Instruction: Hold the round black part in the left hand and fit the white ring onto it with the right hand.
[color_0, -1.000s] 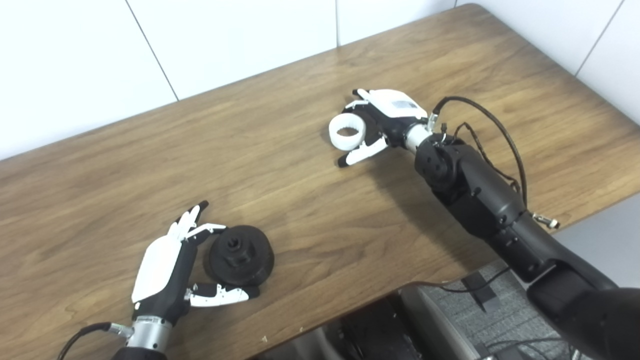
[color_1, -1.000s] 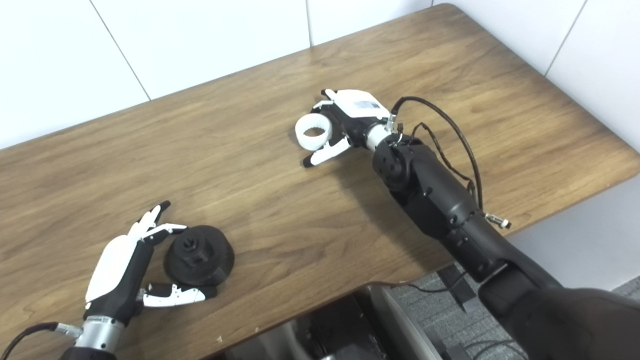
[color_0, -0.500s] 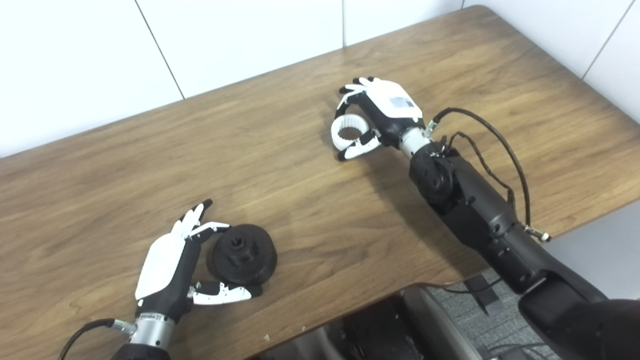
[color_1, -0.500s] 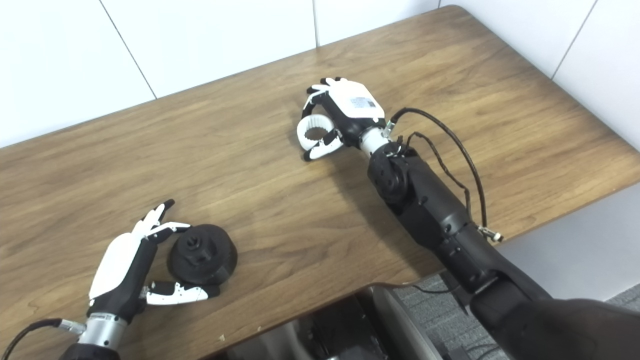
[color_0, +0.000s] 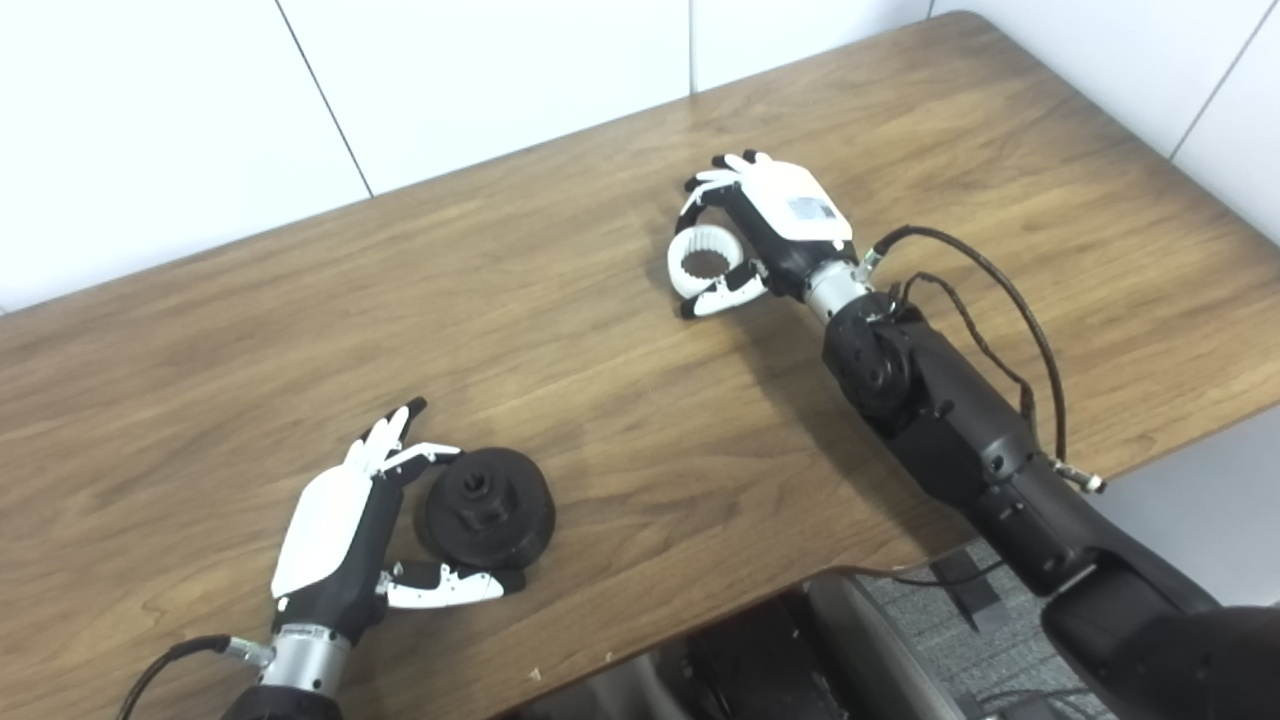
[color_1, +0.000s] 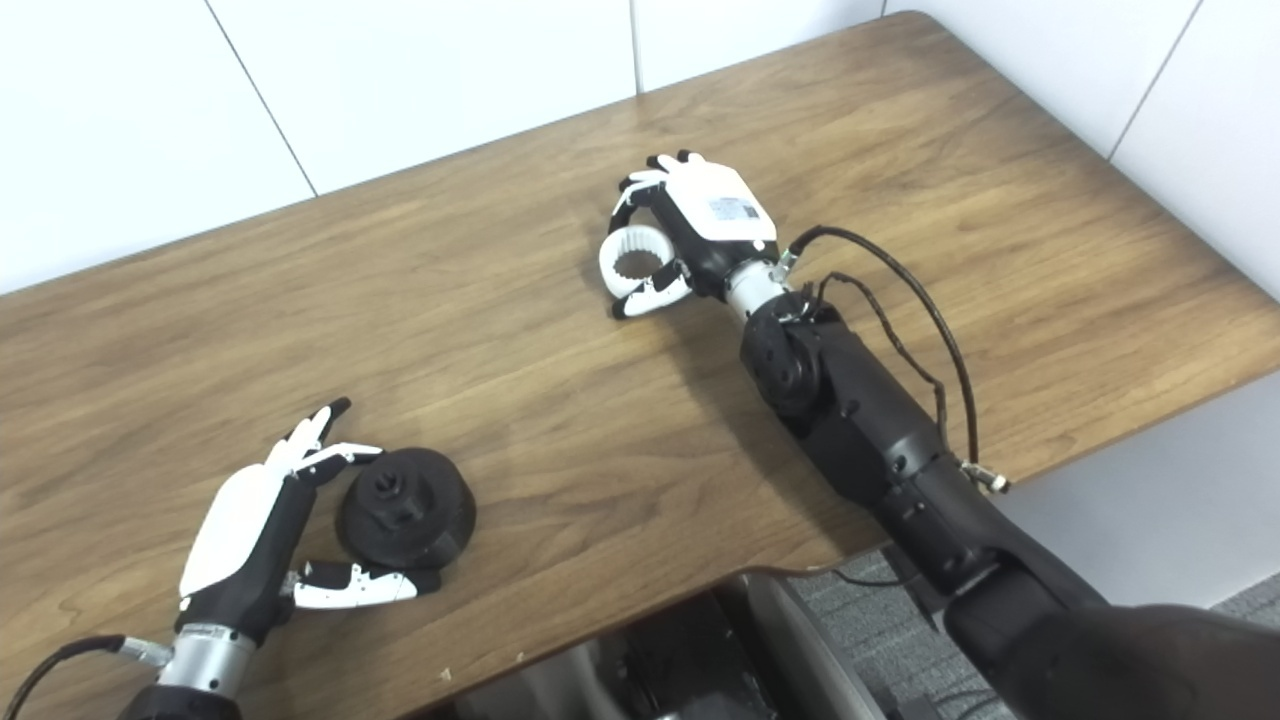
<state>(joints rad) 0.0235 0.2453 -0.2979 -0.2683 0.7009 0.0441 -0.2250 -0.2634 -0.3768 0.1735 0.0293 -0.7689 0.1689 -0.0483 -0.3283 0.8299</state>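
Note:
The round black part (color_0: 487, 505) lies on the wooden table (color_0: 600, 400) near its front edge. My left hand (color_0: 335, 530) rests beside it on its left, open, with the fingers stretched along the far side and the thumb along the near side. The white ring (color_0: 700, 265), toothed inside, lies on the table further back and to the right. My right hand (color_0: 785, 215) is closed around it, fingers curled over its far rim and thumb against its near rim. I cannot tell whether the ring is lifted off the table.
The table's front edge (color_0: 700, 630) runs just below the black part, with dark equipment (color_0: 760, 660) beneath it. A white tiled wall (color_0: 450, 80) stands behind the table. A black cable (color_0: 1000, 300) loops off my right forearm.
My right hand's fingers have curled over the ring's far side and the thumb has closed in on its near side. The left hand and black part are still. The camera shifted slightly.

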